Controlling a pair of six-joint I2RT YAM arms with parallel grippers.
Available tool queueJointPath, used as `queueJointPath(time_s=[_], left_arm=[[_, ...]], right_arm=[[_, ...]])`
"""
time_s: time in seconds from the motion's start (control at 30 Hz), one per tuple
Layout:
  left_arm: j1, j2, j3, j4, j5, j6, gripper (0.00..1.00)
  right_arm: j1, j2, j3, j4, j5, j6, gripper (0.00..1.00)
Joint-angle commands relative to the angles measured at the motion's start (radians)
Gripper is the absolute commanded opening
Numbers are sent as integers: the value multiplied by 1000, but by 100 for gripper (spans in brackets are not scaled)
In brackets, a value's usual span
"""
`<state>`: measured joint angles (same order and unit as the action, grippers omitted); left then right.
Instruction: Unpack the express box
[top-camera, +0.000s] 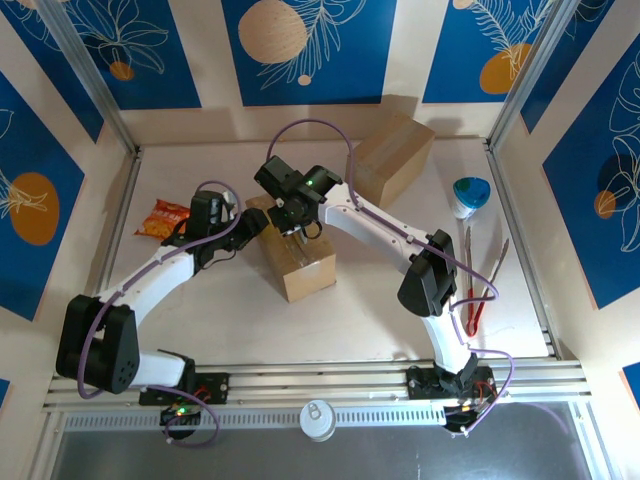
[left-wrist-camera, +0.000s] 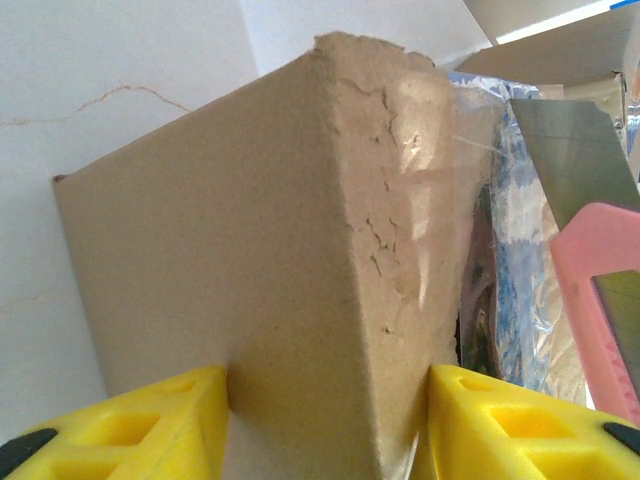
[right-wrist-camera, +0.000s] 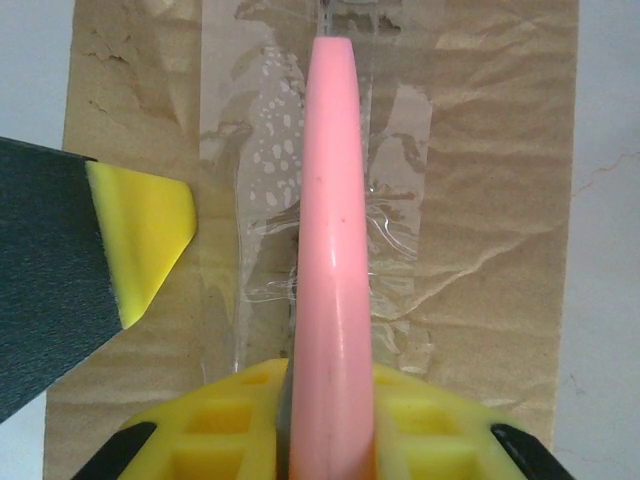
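The express box (top-camera: 305, 265) is a small brown cardboard carton lying mid-table, its top seam sealed with clear tape (right-wrist-camera: 250, 170). My left gripper (top-camera: 256, 222) is part open at the box's near-left end; the yellow fingers (left-wrist-camera: 160, 425) straddle the cardboard corner (left-wrist-camera: 300, 250). My right gripper (top-camera: 293, 216) hovers over the box top and is shut on a pink utility knife (right-wrist-camera: 335, 250). The knife runs along the taped seam, and its metal blade (left-wrist-camera: 570, 150) points at the box. The left gripper's yellow fingertip (right-wrist-camera: 140, 235) rests on the box edge beside the knife.
A larger closed cardboard box (top-camera: 393, 155) stands at the back. An orange snack bag (top-camera: 163, 218) lies left. At the right are a blue-and-white object (top-camera: 471, 195) and red-handled tongs (top-camera: 478, 285). A can (top-camera: 319, 420) sits at the near rail.
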<state>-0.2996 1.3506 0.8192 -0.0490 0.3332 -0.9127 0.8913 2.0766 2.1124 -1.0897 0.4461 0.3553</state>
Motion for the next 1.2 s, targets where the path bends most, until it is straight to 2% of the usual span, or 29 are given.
queueJointPath(time_s=[0.0, 0.5, 1.17], left_arm=[[-10, 9, -17, 13, 23, -18, 52], [-12, 10, -24, 22, 25, -27, 52], [-10, 18, -33, 29, 21, -37, 51]], right_arm=[[8, 14, 12, -20, 11, 27, 0], [23, 28, -5, -84, 25, 68, 0], [43, 16, -18, -162, -17, 91, 0]])
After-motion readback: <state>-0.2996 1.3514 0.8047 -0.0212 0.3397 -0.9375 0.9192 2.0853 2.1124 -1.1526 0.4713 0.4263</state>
